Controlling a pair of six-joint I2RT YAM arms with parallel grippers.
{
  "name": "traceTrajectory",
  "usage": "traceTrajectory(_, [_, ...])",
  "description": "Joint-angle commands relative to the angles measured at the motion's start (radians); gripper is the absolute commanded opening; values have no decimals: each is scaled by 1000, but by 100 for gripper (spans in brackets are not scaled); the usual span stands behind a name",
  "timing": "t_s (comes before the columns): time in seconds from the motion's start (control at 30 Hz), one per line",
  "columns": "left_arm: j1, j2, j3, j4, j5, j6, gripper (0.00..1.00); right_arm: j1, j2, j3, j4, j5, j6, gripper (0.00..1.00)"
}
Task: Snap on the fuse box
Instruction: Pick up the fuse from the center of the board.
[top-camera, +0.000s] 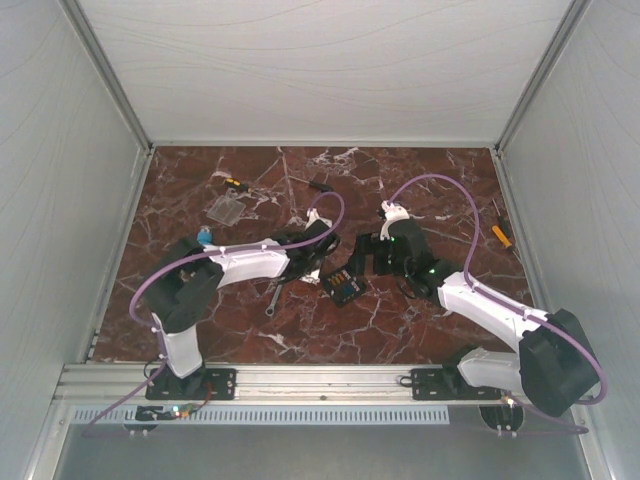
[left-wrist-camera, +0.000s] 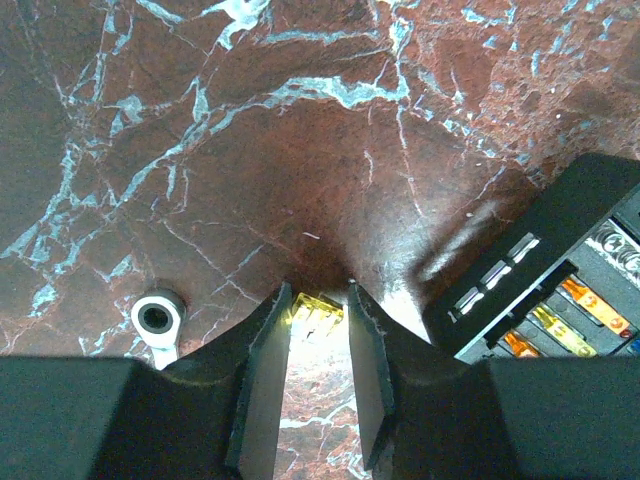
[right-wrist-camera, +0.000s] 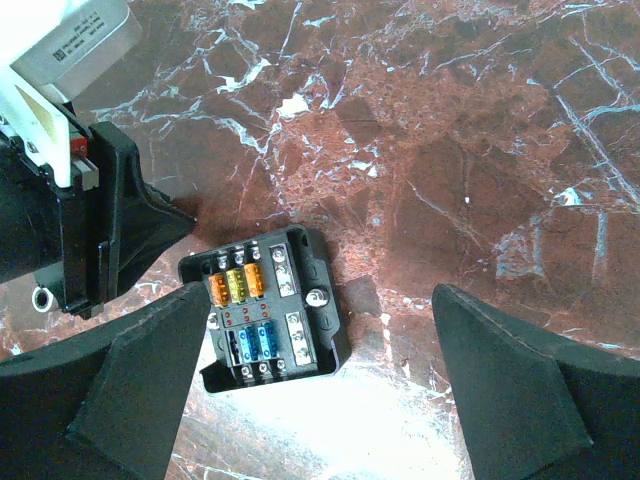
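Fuse box (right-wrist-camera: 265, 310) lies beneath the right claw's (right-wrist-camera: 318, 292) spread fingers.

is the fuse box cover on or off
Off. In the right wrist view the fuse box lies open-topped, its orange, yellow and blue fuses bare; the clear cover lies apart at the table's far left.

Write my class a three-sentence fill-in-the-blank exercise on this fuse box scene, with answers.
The right gripper hovers by the fuse box with jaws wide ___.
The small piece held in the left gripper is coloured ___.
The fuses in the box are orange, yellow and ___.
Missing words: open; yellow; blue.
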Motion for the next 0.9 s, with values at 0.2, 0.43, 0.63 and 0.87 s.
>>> traceTrajectory(0.2, [-18, 47, 0, -112, 33, 5, 31, -5, 1, 13, 23, -1, -1, 92])
traceTrajectory(0.43, [-18, 41, 2, -118, 111, 22, 30, -6, -2, 13, 21, 1, -1, 92])
traceTrajectory(0.63, [-17, 38, 3, -151, 138, 23, 30, -6, -3, 13, 19, 2, -1, 92])
traceTrajectory(0.87, [-18, 59, 21, -156, 91, 0, 25, -6, -3, 13, 21, -2, -1, 93])
